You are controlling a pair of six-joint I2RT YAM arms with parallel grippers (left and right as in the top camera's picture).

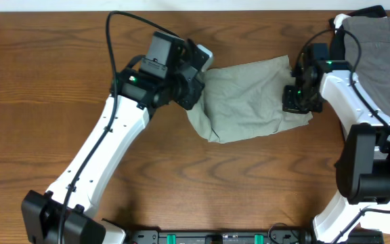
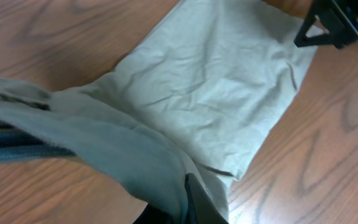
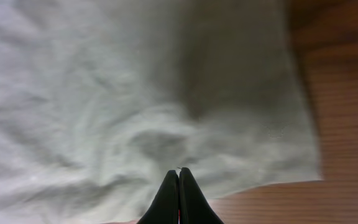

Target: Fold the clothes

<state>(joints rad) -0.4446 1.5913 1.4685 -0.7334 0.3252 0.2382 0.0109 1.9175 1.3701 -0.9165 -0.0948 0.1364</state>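
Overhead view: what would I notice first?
You'd first see the crumpled khaki shorts in the middle of the wooden table. The left claw pinches their left end, and the shut right claw rests on their right edge. A grey garment lies at the top right corner.

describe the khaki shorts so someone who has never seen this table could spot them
On the wooden table, look just right of centre. The khaki shorts lie there, a crumpled pale olive patch spanning from the left gripper to the right gripper. The neighbouring garment at the far right corner is darker grey.
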